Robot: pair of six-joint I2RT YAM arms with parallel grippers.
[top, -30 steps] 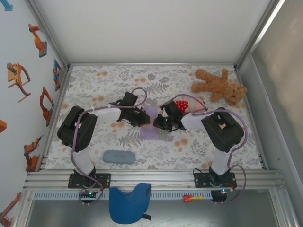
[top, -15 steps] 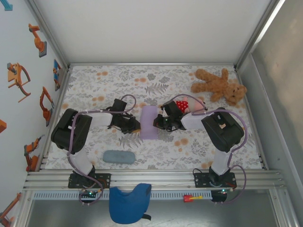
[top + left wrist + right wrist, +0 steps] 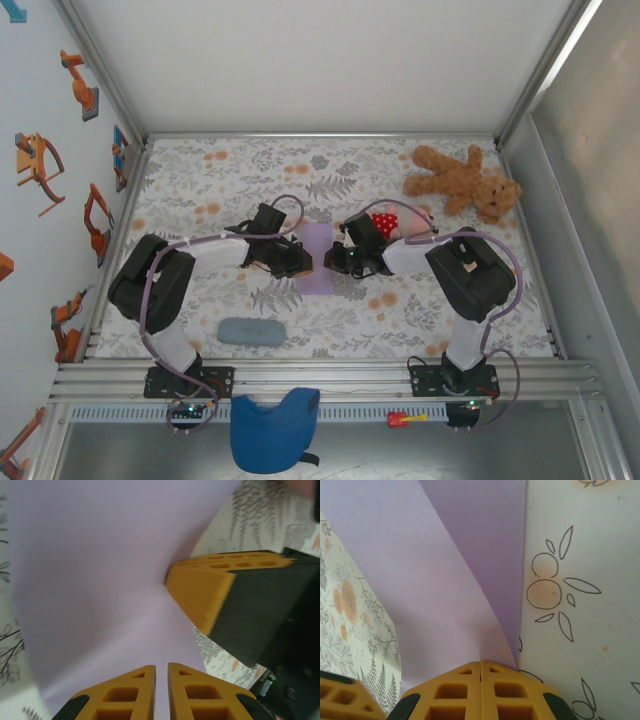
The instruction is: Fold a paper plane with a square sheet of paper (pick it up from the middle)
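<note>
Right wrist view is showing the right end effector (image 3: pixel 480 666) pinching the square sheet of paper (image 3: pixel 435 595), holding one flap up. Beside it, the left end effector (image 3: pixel 161 672) is sitting nearly pressed together. Folding is just beginning; no plane yet.

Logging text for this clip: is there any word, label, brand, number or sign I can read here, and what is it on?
Readable text: none.
Sheet of paper: plain lavender, no print on the faces shown.
Wall stickers: orange robot-arm drawings, no lettering visible.
Small red item on the front rail: too small to tell whether it carries a marking.
</note>
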